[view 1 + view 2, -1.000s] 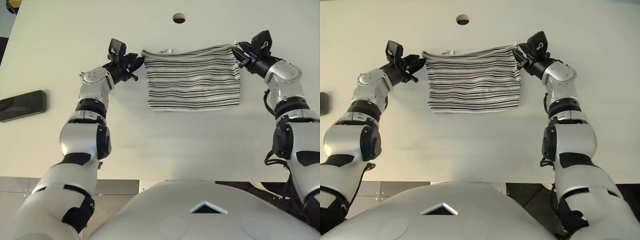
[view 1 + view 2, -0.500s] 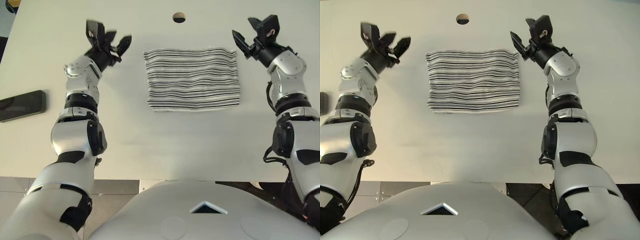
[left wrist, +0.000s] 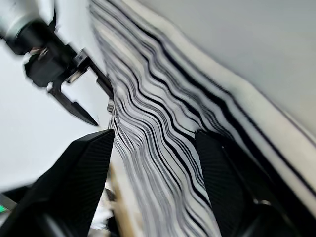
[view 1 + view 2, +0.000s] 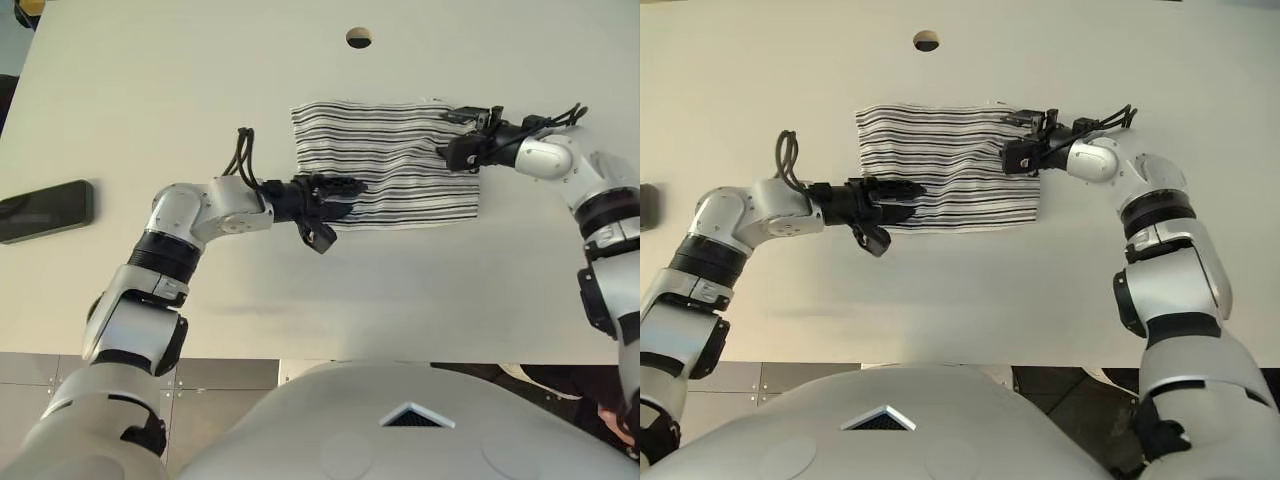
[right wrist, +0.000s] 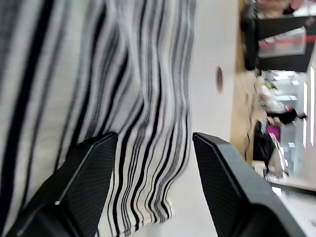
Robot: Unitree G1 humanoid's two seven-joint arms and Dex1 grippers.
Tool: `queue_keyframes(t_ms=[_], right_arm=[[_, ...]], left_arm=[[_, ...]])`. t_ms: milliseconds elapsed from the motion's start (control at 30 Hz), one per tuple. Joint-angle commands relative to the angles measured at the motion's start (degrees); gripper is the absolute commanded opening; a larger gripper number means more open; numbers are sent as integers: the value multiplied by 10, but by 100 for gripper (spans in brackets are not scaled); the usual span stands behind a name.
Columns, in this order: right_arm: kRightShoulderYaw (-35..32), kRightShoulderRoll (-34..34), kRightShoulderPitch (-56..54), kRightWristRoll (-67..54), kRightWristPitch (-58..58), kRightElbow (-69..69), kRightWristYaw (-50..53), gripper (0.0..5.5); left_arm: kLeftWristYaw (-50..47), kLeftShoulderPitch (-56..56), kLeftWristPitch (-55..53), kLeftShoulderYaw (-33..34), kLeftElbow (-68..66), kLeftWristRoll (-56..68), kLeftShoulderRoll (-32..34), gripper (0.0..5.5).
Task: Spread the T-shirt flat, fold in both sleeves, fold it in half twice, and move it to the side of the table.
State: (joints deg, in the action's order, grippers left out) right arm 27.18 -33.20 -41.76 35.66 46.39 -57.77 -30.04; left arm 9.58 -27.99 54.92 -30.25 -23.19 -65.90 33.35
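Left gripper (image 4: 338, 208): is standing released, jaws straddling the near-left corner of the black-and-white striped folded T-shirt (image 4: 395, 160).
T-shirt: is lying flat toward the far middle of the white table (image 4: 300, 300).
Right gripper (image 4: 449, 136): is standing released at the shirt's right edge.
Risk: probably, uneven gripping is threatening to drag layers apart and undo the fold.

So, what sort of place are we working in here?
Probably an office or lab workroom: a wide white table with a round cable hole, and the right wrist view catches dark furniture in a cluttered room beyond.
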Motion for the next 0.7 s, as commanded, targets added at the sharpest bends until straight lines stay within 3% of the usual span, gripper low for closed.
queue_keyframes(t_ms=[33, 200, 433, 567, 700], right_arm=[[30, -38, 90, -118, -15, 126, -230, 282], [53, -86, 181, -238, -141, 381, -381, 282], [47, -32, 189, -266, -192, 441, -364, 282], [33, -13, 185, -268, -190, 430, -338, 282], [-3, -1, 185, -300, -189, 423, -311, 282]], left_arm=[[-137, -83, -70, -139, -76, -209, 33, 303], [-329, -201, -178, -275, -235, -340, 10, 303], [-422, -232, -186, -364, -293, -325, 1, 303], [-462, -264, -190, -386, -274, -318, 18, 303], [-484, -281, -159, -346, -215, -251, 55, 303]])
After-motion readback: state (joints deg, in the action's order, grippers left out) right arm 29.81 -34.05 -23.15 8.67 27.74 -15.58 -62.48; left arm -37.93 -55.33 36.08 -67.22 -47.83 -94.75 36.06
